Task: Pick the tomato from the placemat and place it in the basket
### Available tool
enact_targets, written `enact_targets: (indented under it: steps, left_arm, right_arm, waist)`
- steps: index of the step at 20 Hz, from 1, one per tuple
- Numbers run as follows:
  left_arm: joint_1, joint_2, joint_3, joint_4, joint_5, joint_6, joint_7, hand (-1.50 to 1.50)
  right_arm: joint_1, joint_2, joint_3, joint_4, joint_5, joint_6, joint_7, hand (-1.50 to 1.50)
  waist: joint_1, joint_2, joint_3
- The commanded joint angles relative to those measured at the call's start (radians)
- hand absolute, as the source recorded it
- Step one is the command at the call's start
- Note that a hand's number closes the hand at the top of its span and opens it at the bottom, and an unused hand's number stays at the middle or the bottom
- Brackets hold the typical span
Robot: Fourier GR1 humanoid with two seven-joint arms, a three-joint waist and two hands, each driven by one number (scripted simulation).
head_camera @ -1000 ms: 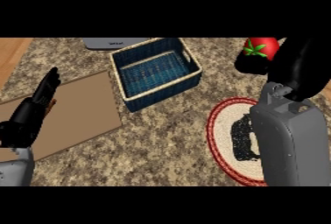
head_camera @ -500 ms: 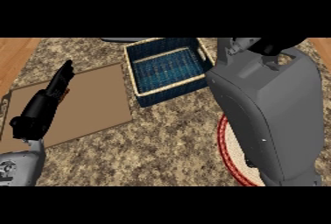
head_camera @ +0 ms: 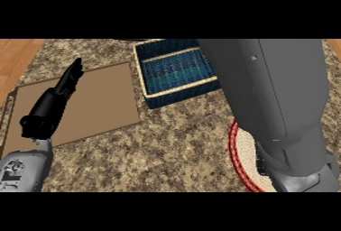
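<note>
Big grey right arm (head_camera: 279, 108) covering part of the blue basket (head_camera: 174, 72) and round red-rimmed placemat (head_camera: 241, 155); tomato and right hand hidden, cannot tell; left hand (head_camera: 57, 101) over brown mat (head_camera: 80, 106), fingers straight

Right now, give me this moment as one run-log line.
right forearm: raised, blocks view over basket | right hand, tomato: not visible | left hand: open, at view's left over brown mat | round placemat: red rim showing

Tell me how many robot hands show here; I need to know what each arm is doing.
1: the left hand, open, over the brown mat at the view's left. The right forearm crosses the basket to the upper edge; its hand is out of view.
</note>
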Motion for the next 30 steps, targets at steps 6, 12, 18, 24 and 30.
enact_targets:
  steps: [6, 12, 18, 24, 30]
  left_arm:
    - [0.004, -0.022, -0.011, 0.015, -0.01, 0.011, -0.027, 0.0]
    - [-0.038, -0.013, 0.009, 0.04, -0.002, 0.009, 0.002, 0.0]
    - [0.015, -0.016, 0.012, 0.025, -0.006, 0.015, -0.027, 0.0]
    - [0.013, -0.01, 0.01, -0.026, 0.0, 0.004, 0.005, 0.0]
    - [-0.032, -0.01, 0.008, -0.023, -0.022, 0.02, 0.051, 0.0]
  right_arm:
    - [-0.145, 0.006, -0.148, 0.32, -0.085, -0.079, 0.215, 1.5]
    - [-0.195, 0.006, -0.181, 0.508, -0.043, 0.034, 0.259, 1.5]
    - [-0.274, 0.006, -0.229, 0.638, -0.045, 0.14, 0.217, 1.5]
    - [-0.269, 0.006, -0.301, 0.705, -0.126, -0.031, 0.181, -1.5]
    - [-0.285, 0.006, -0.29, 0.707, -0.088, -0.212, 0.127, -1.5]
  waist:
    - [0.011, 0.005, -0.001]
    - [-0.011, 0.001, -0.001]
    - [-0.025, -0.006, 0.001]
    - [-0.017, -0.006, 0.002]
    - [-0.021, -0.001, 0.002]
